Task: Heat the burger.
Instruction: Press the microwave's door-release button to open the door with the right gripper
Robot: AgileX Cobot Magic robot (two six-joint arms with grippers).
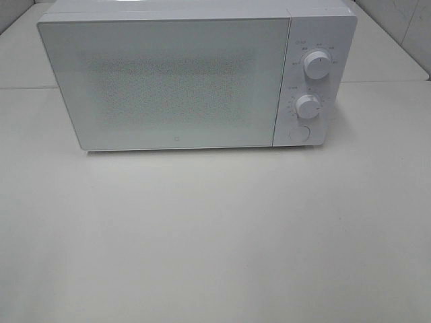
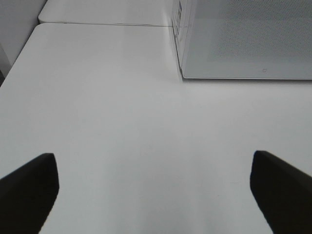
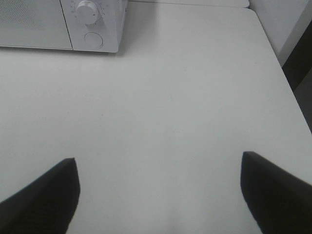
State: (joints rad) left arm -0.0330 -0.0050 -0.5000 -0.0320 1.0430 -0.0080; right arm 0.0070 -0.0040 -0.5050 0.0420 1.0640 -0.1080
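Exterior high view gives you a white microwave standing toward the far side of the pale surface, with its frosted door shut flush. On the panel to the right of the door you have an upper knob, a lower knob beneath it, and a round button under both.

Your left wrist view shows the left hand spread wide, its two dark fingers well apart over bare surface and nothing between them. The microwave's door-side front corner lies ahead of it.

Your right wrist view shows the right hand also wide open and holding nothing, above bare surface. The panel corner of the microwave, with the lower knob and the button, lies ahead.

You cannot tell where the burger is: the door's frosting hides the inside of the microwave.
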